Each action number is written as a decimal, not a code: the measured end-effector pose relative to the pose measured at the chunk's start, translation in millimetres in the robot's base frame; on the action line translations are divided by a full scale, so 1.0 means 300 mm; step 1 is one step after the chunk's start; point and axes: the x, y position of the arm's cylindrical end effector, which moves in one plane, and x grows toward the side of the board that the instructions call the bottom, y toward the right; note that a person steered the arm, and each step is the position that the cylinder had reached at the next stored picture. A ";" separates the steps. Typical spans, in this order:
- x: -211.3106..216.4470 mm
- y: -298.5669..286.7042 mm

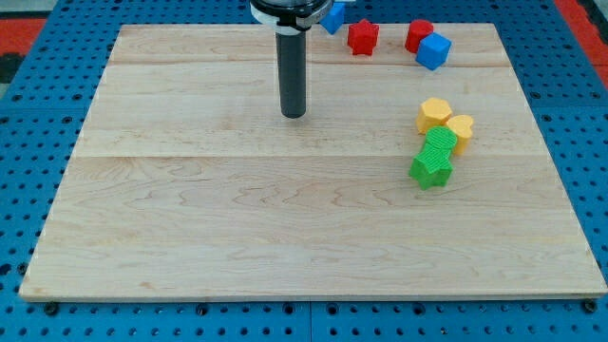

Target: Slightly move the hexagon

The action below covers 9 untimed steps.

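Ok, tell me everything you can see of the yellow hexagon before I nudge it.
The yellow hexagon is a small, solid-looking block with a flat top, lying flat on the wooden board toward the view's right. The yellow heart appears to touch it on the view's right, and the green block sits against it just below. My tip is well off to the view's left, touching none of them.

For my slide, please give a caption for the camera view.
My tip rests on the board, apart from the yellow hexagon at the view's right.
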 end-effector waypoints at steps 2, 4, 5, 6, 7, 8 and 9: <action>0.001 0.000; 0.008 0.003; 0.008 0.089; 0.008 0.123; -0.042 0.169; -0.042 0.434; -0.084 0.703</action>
